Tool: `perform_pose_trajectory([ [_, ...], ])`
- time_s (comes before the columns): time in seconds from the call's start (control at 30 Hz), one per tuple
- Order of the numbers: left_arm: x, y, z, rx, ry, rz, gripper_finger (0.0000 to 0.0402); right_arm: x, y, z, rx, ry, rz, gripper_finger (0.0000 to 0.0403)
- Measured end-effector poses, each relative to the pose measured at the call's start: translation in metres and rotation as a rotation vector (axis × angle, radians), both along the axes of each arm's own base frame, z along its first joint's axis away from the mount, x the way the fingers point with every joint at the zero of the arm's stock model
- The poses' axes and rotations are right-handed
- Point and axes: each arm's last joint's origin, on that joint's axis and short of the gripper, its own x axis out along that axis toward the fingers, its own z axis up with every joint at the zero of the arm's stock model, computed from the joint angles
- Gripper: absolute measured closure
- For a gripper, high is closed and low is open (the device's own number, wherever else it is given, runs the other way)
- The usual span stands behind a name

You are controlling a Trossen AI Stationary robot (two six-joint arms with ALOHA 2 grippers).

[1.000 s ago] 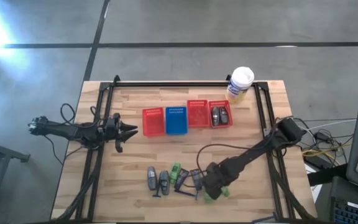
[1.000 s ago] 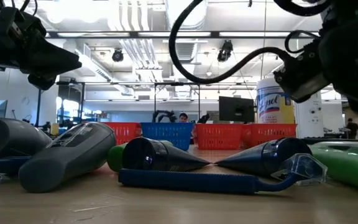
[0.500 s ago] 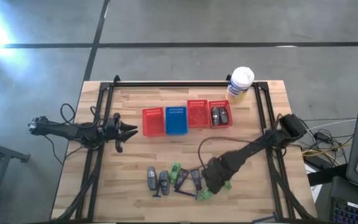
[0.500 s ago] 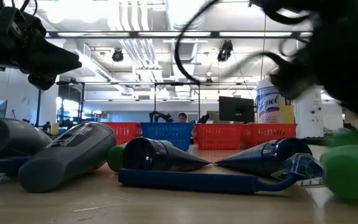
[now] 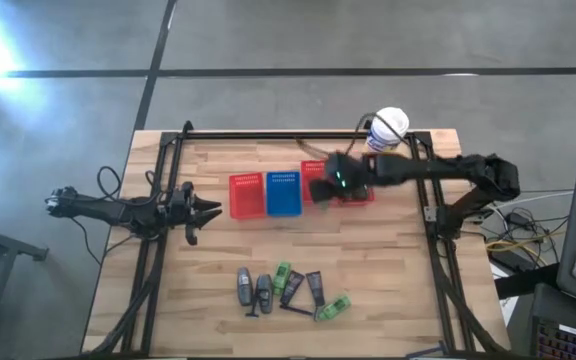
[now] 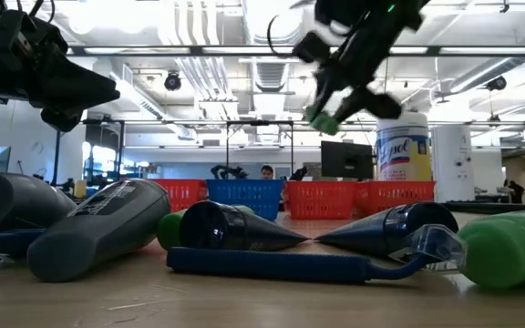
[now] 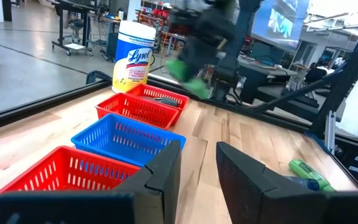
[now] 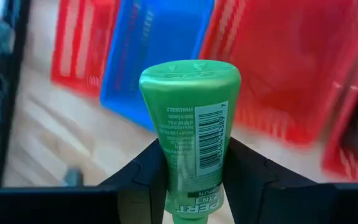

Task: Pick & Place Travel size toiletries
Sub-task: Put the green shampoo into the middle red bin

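Observation:
My right gripper (image 5: 333, 183) hangs above the two red baskets (image 5: 318, 182) at the far right, shut on a bright green bottle (image 8: 191, 118). The other toiletries lie in a row near the front edge: two grey bottles (image 5: 253, 288), a green bottle (image 5: 282, 275), two dark tubes (image 5: 304, 288), a thin dark stick (image 6: 272, 264) and another green bottle (image 5: 333, 307). Two grey items lie in the rightmost red basket (image 5: 355, 186). My left gripper (image 5: 206, 210) waits at the left, level, with a small gap between its fingers (image 7: 166, 177). My right gripper pinches the green bottle by its body (image 8: 169, 163), one finger on each side. The wide base end (image 8: 190, 71) sticks out past the fingertips. The fingers slant down from the table's right side. The bottle is lifted clear, high above the baskets, its end (image 6: 322, 118) pointing down.
A red basket (image 5: 246, 195) and a blue basket (image 5: 283, 193) stand left of the two red ones. A white-lidded yellow canister (image 5: 388, 135) stands at the far right. Black frame rails (image 5: 433, 200) run along the table's sides and far edge.
My right gripper has risen from the near right end of the row with a green bottle and swung quickly toward the far edge, to above the red baskets, turning as it went. The bottle is now lifted clear of the table.

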Motion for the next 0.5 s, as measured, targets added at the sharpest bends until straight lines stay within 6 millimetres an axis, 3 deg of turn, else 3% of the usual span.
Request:
perform_pose_trajectory([
  [0.2, 0.0, 0.0, 0.0, 0.0, 0.0, 0.0, 0.0294, 0.018, -0.051, -0.021, -0.005, 0.047, 0.004, 0.0246],
  [0.5, 0.0, 0.0, 0.0, 0.0, 0.0, -0.001, 0.0293, 0.034, -0.064, -0.026, 0.0, 0.182, 0.072, 0.0157],
])
